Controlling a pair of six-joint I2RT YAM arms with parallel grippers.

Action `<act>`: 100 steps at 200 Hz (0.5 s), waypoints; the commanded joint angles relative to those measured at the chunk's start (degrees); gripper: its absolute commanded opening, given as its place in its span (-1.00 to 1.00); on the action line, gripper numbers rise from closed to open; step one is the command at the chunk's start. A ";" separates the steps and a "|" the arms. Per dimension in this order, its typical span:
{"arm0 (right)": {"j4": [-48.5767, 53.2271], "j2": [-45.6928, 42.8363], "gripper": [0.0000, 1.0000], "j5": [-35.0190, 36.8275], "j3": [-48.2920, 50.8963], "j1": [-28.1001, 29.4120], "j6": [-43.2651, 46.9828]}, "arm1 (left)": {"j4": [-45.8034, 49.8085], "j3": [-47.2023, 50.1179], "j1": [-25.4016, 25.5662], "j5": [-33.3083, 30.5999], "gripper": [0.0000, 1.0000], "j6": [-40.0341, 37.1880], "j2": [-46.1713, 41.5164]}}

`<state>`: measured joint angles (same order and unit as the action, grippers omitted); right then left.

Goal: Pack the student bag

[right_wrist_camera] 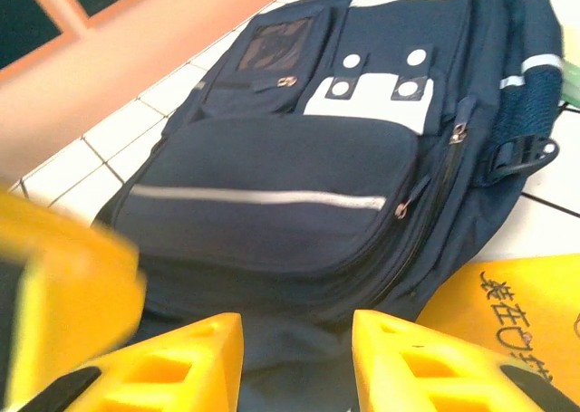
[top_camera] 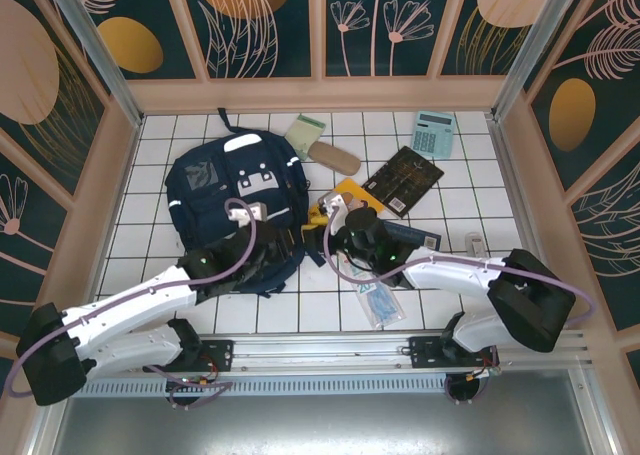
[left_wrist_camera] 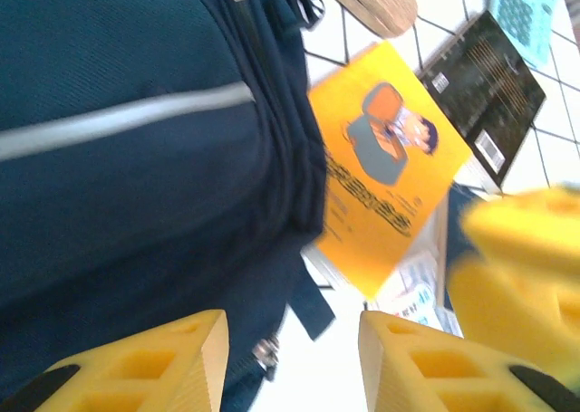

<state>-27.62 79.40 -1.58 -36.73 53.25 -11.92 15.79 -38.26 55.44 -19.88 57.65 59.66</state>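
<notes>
Nearest to us, a clear plastic packet (top_camera: pixel 378 300) is lying on the white tiled bench (top_camera: pixel 160 165), at 5 o'clock from the right claw (top_camera: pixel 328 213) and partly under that arm. A dark blue book (top_camera: pixel 418 238) is lying under the same arm, at 3 o'clock. The right claw is holding its yellow fingers (right_wrist_camera: pixel 181 367) spread, with navy fabric showing in the gap and nothing pinched. The left claw (top_camera: pixel 262 215) is hovering close beside it at 9 o'clock, at the near right edge of the student bag (top_camera: pixel 205 205). Its fingers are standing apart too, framing bare tile and a zipper pull (left_wrist_camera: pixel 265 350), and we are seeing nothing gripped. Each claw is showing up as a yellow blur at the side of the other's wrist view.

The student bag is lying flat on the bench, front face up, with its white patches at the far end. It is spreading toward 11 o'clock from the left claw and 9 to 10 o'clock from the right one. A yellow book (top_camera: pixel 350 190) is lying up against the bag's right side, at 1 o'clock from the right claw. Farther out, a black book (top_camera: pixel 403 180) is lying just beside it at 2 o'clock. A tan oval case (top_camera: pixel 335 158) and a green pad (top_camera: pixel 305 133) are lying off the bag's far right corner, toward 12 o'clock. A teal calculator (top_camera: pixel 434 132) is sitting farthest, near 1 o'clock.
</notes>
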 commanded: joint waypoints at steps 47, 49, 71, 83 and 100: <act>-2.10 0.32 -0.26 5.87 -0.24 -1.92 -6.65 | -0.17 0.25 11.23 -13.53 -0.19 16.33 10.58; -2.16 0.23 -0.26 6.02 -0.09 -1.93 -6.69 | -0.15 0.22 11.24 -13.59 -0.19 16.48 10.88; -2.82 -0.41 -0.25 5.93 0.92 -2.76 -7.35 | -1.83 0.35 11.27 -13.72 -0.19 17.36 13.85; -3.36 -0.77 -0.25 5.29 1.52 -3.07 -7.80 | -3.46 0.85 11.21 -13.96 -0.19 17.65 14.63; -3.91 -1.25 -0.25 4.97 2.14 -3.15 -7.99 | -4.59 1.64 11.27 -14.79 -0.22 18.61 15.04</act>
<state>-28.51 79.83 3.20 -35.81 50.59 -18.37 13.96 -37.60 66.39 -31.40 73.28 74.02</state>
